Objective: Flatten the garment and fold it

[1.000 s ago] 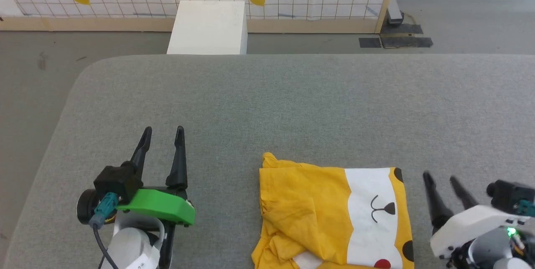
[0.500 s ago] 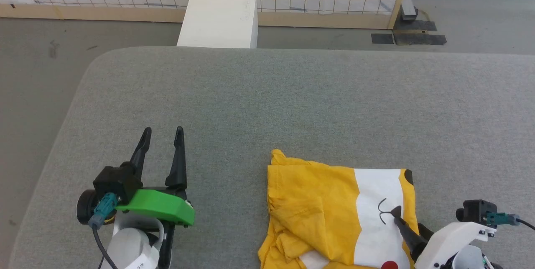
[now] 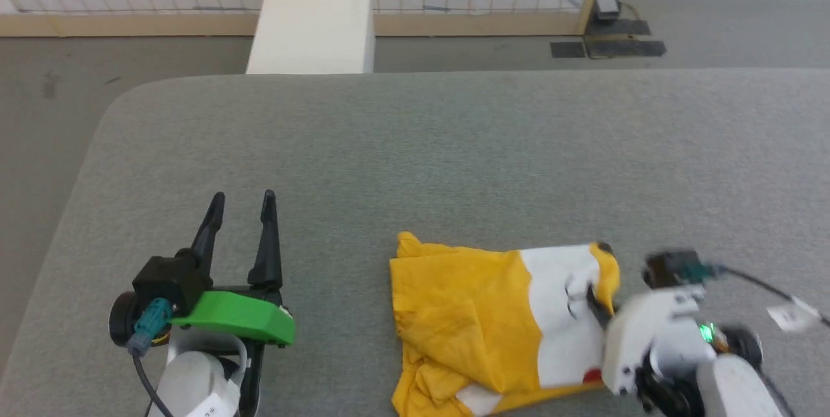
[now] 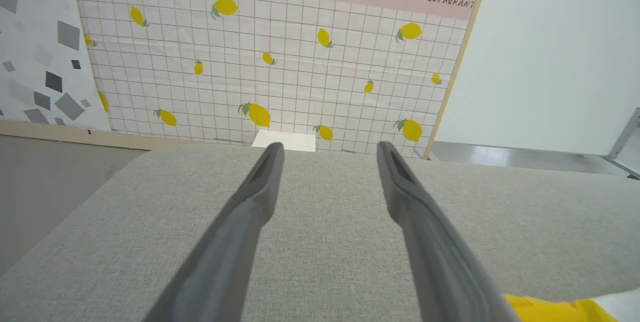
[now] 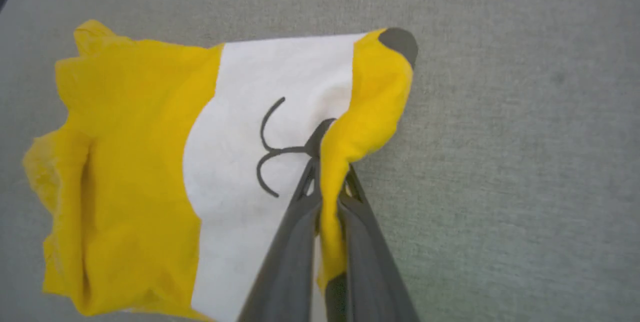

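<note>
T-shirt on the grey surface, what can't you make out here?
Head view: T-shirt lower edge cut off by the frame; right gripper motion-blurred, covering the right side.
Right wrist view: pinched fold hides print beside the fingers.
Left wrist view: mostly cut off at the bottom edge.

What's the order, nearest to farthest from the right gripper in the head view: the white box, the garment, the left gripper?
1. The garment, pinched at its right edge by the right gripper.
2. The left gripper, across the table, far left.
3. The white box, beyond the table's far edge.
</note>
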Robot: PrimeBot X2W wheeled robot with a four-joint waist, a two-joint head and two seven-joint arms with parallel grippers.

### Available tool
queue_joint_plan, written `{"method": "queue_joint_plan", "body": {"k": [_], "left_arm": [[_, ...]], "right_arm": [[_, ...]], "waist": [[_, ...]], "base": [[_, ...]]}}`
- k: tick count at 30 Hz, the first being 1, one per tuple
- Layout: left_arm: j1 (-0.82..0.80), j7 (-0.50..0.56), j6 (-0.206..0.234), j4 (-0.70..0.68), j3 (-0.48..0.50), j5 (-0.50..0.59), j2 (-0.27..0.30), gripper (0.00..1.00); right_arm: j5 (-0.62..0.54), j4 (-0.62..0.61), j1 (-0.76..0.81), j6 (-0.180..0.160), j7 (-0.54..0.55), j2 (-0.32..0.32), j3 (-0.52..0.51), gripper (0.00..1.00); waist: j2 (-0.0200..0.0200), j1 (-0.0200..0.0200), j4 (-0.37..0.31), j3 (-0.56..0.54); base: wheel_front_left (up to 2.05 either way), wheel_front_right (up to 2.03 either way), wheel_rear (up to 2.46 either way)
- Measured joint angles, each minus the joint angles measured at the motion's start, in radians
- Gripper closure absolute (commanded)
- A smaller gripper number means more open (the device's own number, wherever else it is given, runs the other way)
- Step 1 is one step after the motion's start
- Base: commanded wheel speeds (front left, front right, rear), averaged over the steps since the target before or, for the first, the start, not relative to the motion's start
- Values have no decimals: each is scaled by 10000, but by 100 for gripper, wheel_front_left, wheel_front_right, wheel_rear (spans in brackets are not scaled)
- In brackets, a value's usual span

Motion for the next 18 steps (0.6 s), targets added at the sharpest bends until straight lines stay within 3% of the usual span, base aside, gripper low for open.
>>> {"method": "queue_joint_plan", "body": {"k": [4, 11, 14, 18], "left_arm": [[-22, 0, 2, -217, 130, 17, -2, 0], [-370, -2, -4, -491, 73, 198, 19, 0], [-660, -8, -17, -598, -52, 286, 75, 0], [-1127, -8, -46, -746, -251, 364, 288, 0]], "right_arm": [[-1850, -869, -1101, 4, 399, -318, 1030, 100], [-2663, -539, -3213, 8, 48, -2466, 2894, 100], [-2786, 35, -4117, 6, -418, -3285, 3145, 100], [-2924, 1018, -5054, 6, -1030, -3971, 2621, 100]], "waist": [[-1, 0, -511, 153], [0, 0, -1647, 566], [0, 0, -2114, 835], [0, 0, -2586, 1404]], "base": [[0, 0, 0], [0, 0, 0], [0, 0, 0], [0, 0, 0]]}}
